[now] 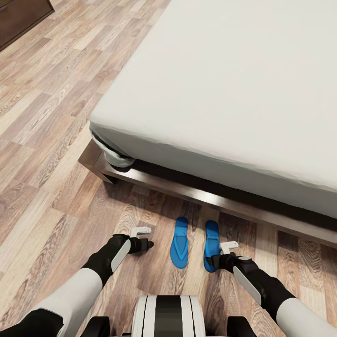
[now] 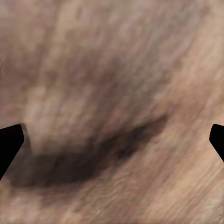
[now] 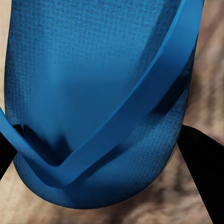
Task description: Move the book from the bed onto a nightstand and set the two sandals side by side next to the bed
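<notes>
Blue foam-like sandals lie side by side on the plank floor just beside the bed, toes away from its dark frame: the left sandal sits clear between the two arms, the right sandal partly under the right gripper. Each looks light, flat and somewhat flexible, so a pinch across the sole's edge near the toe end, or on the strap, should serve; the thin sole lying flush on the wood leaves little for a finger to get under, and it may slide rather than lift. In the right wrist view the right sandal's rounded end and V-strap sit squarely between the dark fingers, which stand at either side of it; whether they press on it or merely bracket it I cannot tell. The left gripper hovers low over bare floor, a little apart from the left sandal, its fingertips spread wide with nothing between them. No book lies on the visible mattress.
</notes>
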